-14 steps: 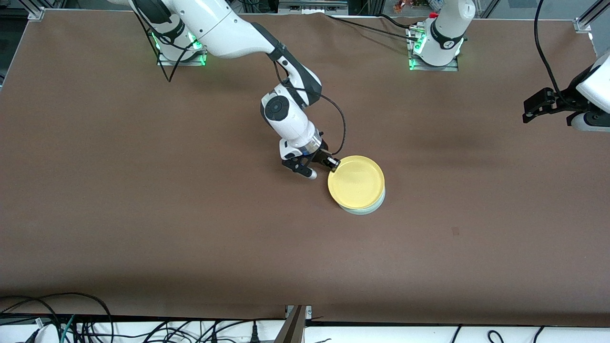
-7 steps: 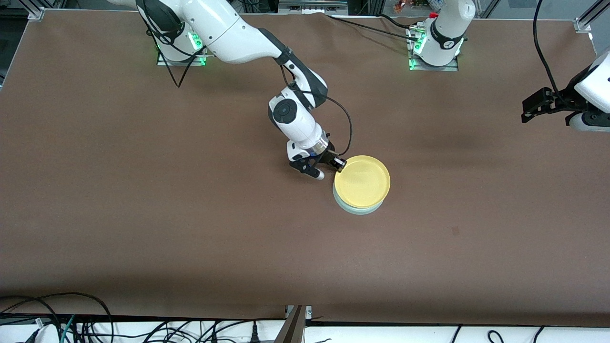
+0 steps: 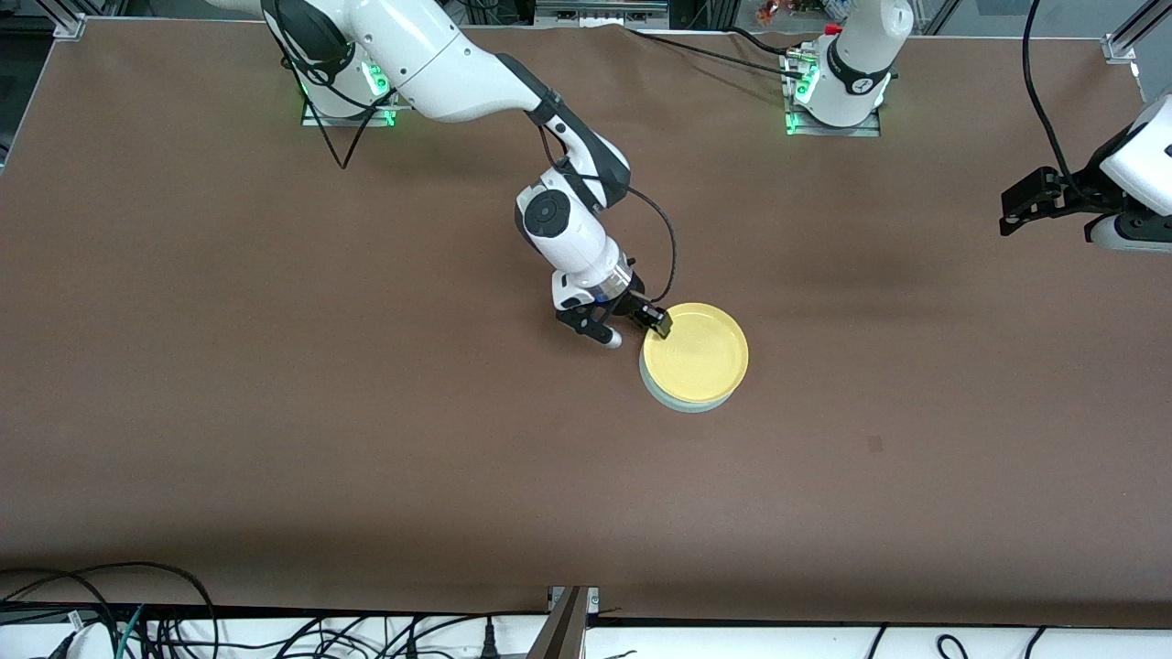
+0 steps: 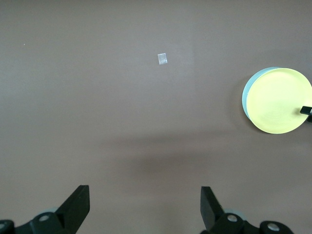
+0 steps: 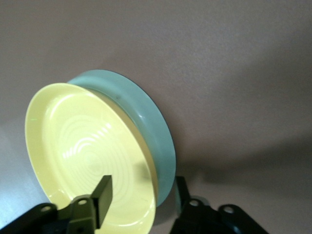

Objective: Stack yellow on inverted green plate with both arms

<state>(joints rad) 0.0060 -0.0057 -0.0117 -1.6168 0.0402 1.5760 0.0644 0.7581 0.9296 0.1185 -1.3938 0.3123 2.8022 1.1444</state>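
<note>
Mid-desk: yellow plate (image 3: 696, 352) on inverted green plate (image 3: 689, 403). Right gripper (image 3: 635, 327) straddles its rim, jaws apart. Left gripper (image 3: 1024, 202) waits over desk (image 3: 275, 366) at left arm's end, jaws apart. Step: release; next, retreat clear.

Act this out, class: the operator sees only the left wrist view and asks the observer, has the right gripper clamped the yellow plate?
Observer: No. The right gripper is open, one finger inside the yellow plate, the other outside the green plate.
Operator: Is yellow right way up?
Observer: Yes, hollow side up, resting on the green plate.
Operator: Where is my own arm?
Observer: The left gripper, open, waits over the left arm's end of the table.
</note>
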